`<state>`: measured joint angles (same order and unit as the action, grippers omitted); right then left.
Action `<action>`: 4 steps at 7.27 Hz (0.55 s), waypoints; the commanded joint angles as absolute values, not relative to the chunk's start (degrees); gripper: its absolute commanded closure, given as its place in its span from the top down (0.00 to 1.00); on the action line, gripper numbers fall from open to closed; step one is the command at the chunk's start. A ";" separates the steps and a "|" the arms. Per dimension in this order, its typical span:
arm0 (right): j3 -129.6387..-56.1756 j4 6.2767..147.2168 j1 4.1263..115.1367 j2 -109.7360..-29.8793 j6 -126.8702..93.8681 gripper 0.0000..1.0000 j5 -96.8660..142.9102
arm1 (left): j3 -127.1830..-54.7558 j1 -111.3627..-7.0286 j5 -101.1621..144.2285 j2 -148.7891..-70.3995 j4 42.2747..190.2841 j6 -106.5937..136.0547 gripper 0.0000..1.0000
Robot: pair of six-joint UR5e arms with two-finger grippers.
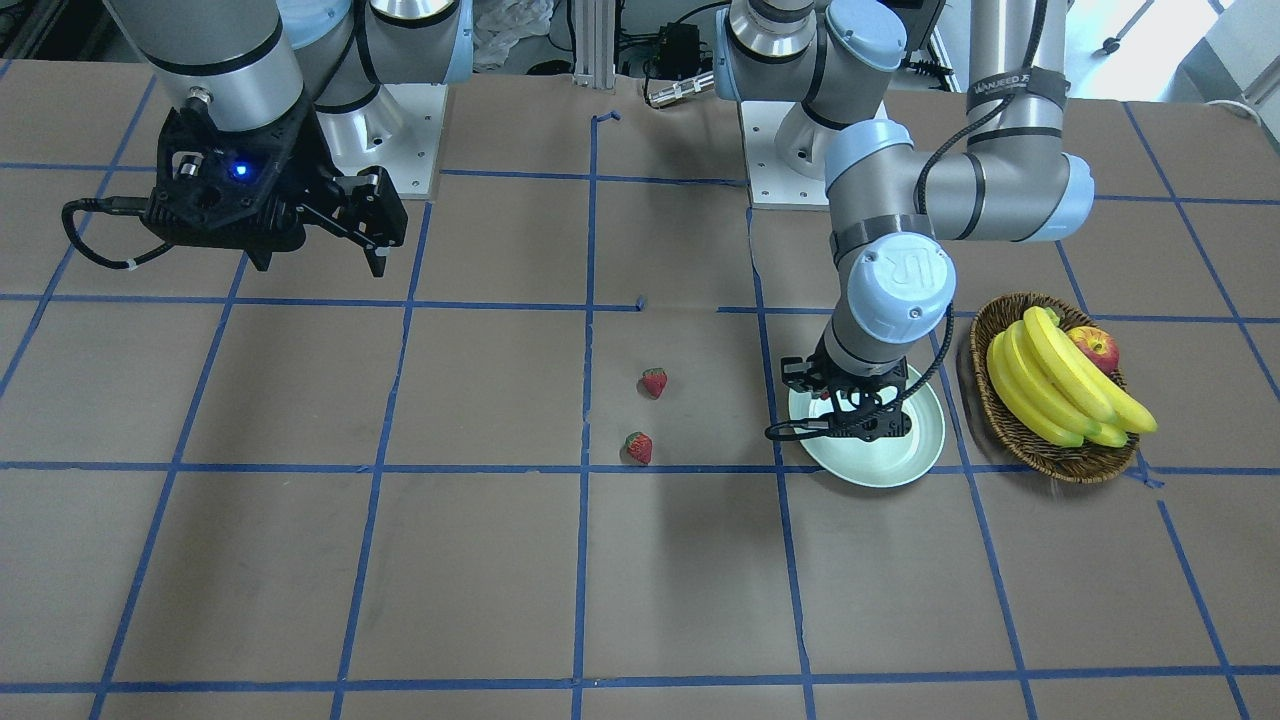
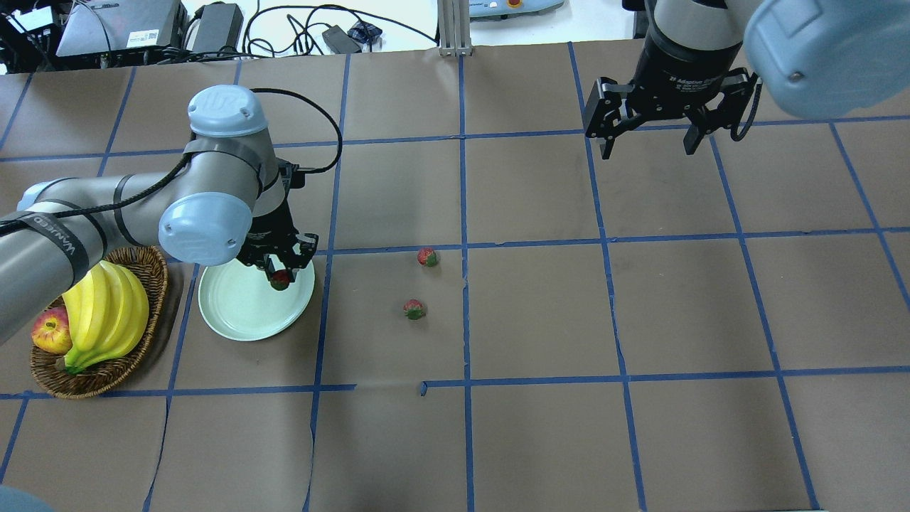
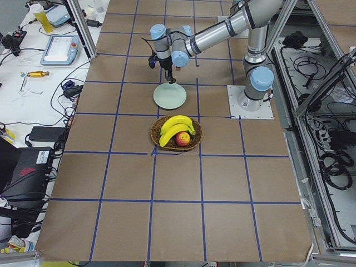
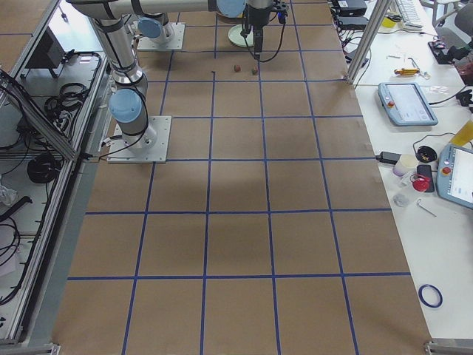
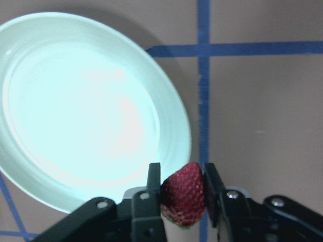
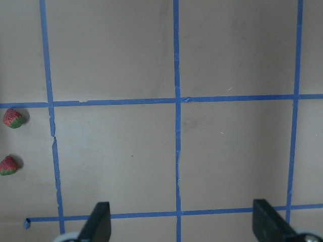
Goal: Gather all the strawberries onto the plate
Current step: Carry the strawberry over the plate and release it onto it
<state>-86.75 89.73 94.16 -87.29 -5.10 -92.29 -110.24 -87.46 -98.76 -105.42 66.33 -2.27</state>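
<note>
Holding strawberry [image 5: 184, 194] pinched in left gripper [image 2: 279, 274] jaws over plate [image 2: 234, 316] rim at two o'clock, right gripper [image 2: 647, 151] jaws wide; next: shift inward, release.

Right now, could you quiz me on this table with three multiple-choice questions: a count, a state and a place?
1. How many strawberries lie loose on the table? A three. B one. C two.
2. The left pincer by the plate is: A shut on a strawberry. B open, empty. C shut, empty.
3. Where is the apple? A on the plate. B in the basket. C on the table.
Answers: 1 C, two lie apart near the middle. 2 A, the held strawberry is clamped in it. 3 B, it rests beside the bananas.
</note>
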 commanded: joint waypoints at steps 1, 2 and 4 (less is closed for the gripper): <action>-86.75 89.74 94.22 -87.19 -5.10 1.00 -92.29 | -113.37 -85.96 -99.41 -105.91 62.68 -3.34 0.99; -86.75 89.74 94.22 -87.19 -5.10 1.00 -92.29 | -113.20 -86.65 -98.97 -105.30 62.32 -2.90 1.00; -86.75 89.65 94.22 -87.10 -5.10 1.00 -92.28 | -112.68 -95.66 -98.61 -105.38 56.56 2.07 1.00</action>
<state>-86.75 89.72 94.22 -87.17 -5.10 -92.25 -112.83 -90.25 -98.82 -105.20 60.50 -1.49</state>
